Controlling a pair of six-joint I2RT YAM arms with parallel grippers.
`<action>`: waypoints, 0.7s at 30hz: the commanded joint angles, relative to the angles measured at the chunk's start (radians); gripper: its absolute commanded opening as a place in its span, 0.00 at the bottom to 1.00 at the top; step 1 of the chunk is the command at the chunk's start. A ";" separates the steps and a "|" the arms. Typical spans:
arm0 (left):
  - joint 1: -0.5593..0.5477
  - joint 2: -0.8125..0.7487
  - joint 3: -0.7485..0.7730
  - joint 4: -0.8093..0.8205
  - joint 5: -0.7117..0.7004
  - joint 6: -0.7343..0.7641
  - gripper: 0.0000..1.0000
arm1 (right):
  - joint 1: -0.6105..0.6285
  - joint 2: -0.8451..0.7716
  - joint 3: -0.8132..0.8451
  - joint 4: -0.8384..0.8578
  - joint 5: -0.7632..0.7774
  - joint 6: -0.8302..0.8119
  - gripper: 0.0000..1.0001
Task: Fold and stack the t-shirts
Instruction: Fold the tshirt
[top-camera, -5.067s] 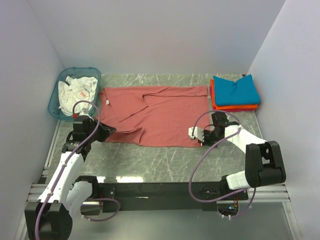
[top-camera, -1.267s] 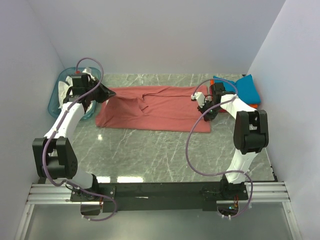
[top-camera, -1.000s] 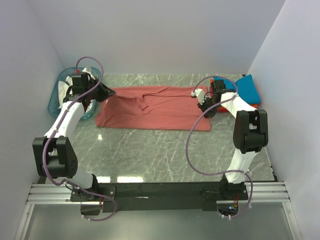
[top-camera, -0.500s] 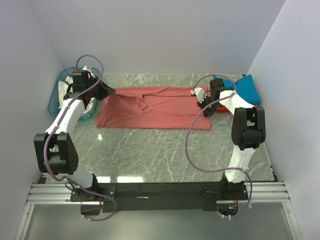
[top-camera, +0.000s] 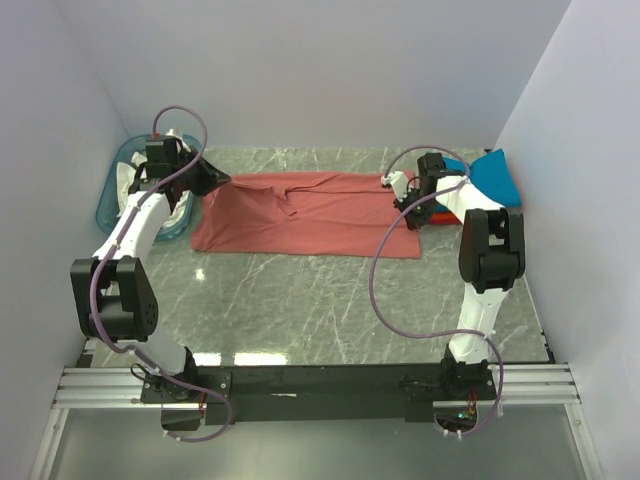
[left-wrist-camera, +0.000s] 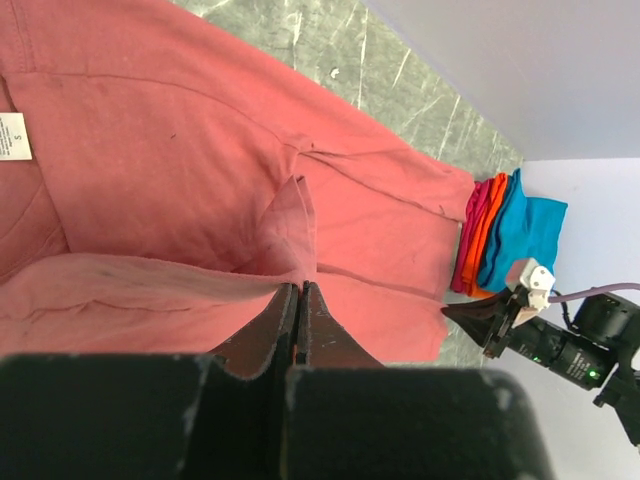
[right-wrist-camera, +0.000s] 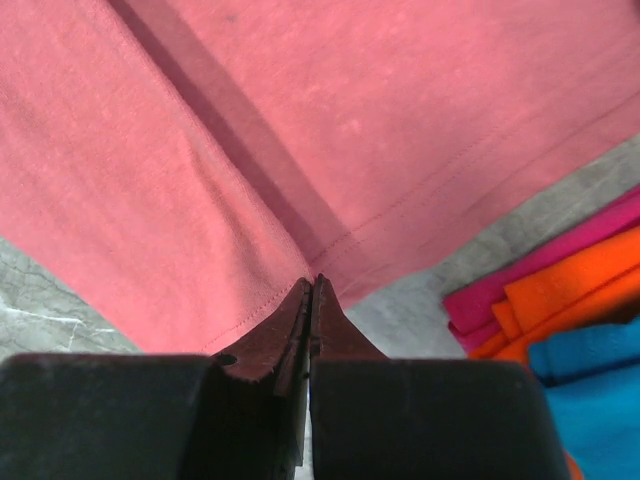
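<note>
The dusty-red t-shirt (top-camera: 310, 215) lies folded over lengthwise across the back of the table, its near part doubled onto the middle. My left gripper (top-camera: 218, 183) is at its far-left end, shut on a raised edge of the cloth (left-wrist-camera: 290, 230) in the left wrist view. The white neck label (left-wrist-camera: 12, 135) shows at that view's left. At the right end, my right gripper (top-camera: 408, 208) is shut on the stitched hem (right-wrist-camera: 270, 290). Just right of it is the folded stack, with a teal-blue t-shirt (top-camera: 495, 178) above an orange one (right-wrist-camera: 585, 290).
A translucent teal basket (top-camera: 108, 205) with white cloth (top-camera: 130, 185) inside stands at the back left, close to my left arm. A magenta folded layer (right-wrist-camera: 560, 262) lies under the orange one. White walls close in the back and both sides.
Five seconds ago the red shirt lay flat with both grippers at its near edge. That edge is now carried over toward the back. Over the last second both grippers crept slightly farther back.
</note>
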 joint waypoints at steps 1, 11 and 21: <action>0.006 0.009 0.047 0.018 0.011 0.027 0.01 | -0.011 0.015 0.068 -0.006 0.018 0.013 0.00; 0.015 0.052 0.075 0.008 0.017 0.035 0.00 | -0.011 0.047 0.105 -0.015 0.029 0.025 0.00; 0.021 0.110 0.131 -0.015 0.022 0.043 0.01 | -0.011 0.071 0.130 -0.018 0.041 0.028 0.00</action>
